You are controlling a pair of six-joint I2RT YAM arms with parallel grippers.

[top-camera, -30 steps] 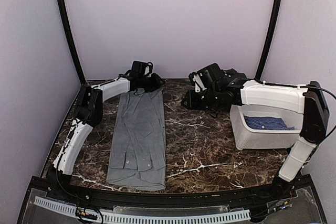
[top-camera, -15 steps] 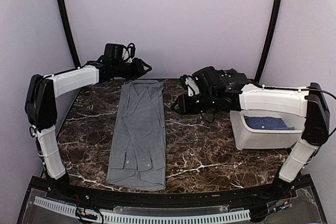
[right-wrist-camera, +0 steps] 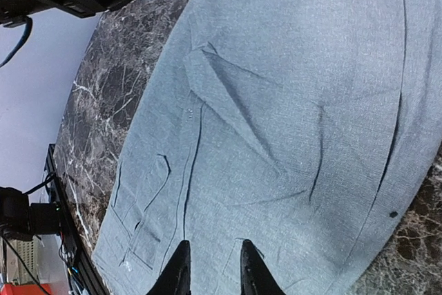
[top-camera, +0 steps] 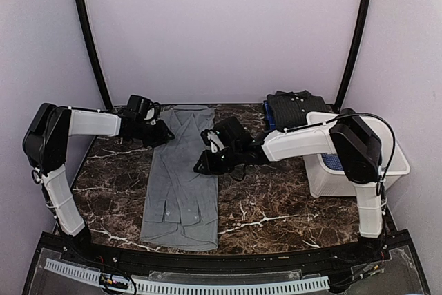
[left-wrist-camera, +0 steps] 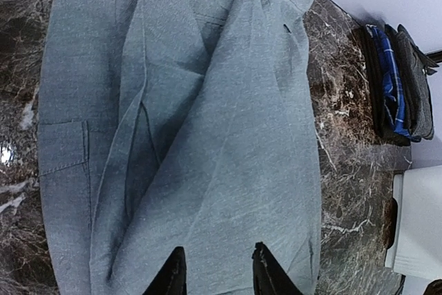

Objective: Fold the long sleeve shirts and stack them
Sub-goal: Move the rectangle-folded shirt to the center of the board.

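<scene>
The grey shirt (top-camera: 181, 177) lies on the left half of the marble table (top-camera: 276, 202), folded lengthwise into a long narrow strip. Its long axis runs from the near edge to the back wall, leaning slightly right toward the far end. The near end is the wider one and shows small white buttons, while the far end stops just short of the wall; which end holds the collar cannot be told. The left gripper (left-wrist-camera: 216, 271) hangs over the strip's left edge in its far half, fingers apart, with flat cloth showing between them and nothing clamped. The right gripper (right-wrist-camera: 212, 264) faces it from the opposite edge, about midway along, its fingers also apart — a narrower gap — over smooth fabric. Whether either set of tips touches the cloth is not clear. At the far right a stack of folded dark garments (top-camera: 291, 110) sits by the wall, and just beside it stands a white tub (top-camera: 359, 186) holding a blue dotted shirt (top-camera: 333, 162) — well apart from the grey one.
</scene>
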